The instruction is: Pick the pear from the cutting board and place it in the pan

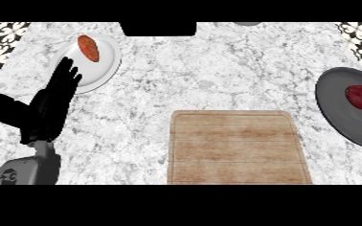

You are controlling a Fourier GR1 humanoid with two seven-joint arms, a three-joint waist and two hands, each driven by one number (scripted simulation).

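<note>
Pear, reddish, is already sitting in the dark grey round pan, far right of the left hand; wooden cutting board bare. Fingers are resting released, straight. Right hand not showing. Place step looks done; nothing further needed.

A white plate bearing an orange-brown piece of food sits at the marble counter's far left.

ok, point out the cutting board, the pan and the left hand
cutting board (239, 148): head view, bare wooden middle.
pan (332, 103): head view, dark inner floor, left part.
left hand (55, 96): head view, back of the palm.
</note>
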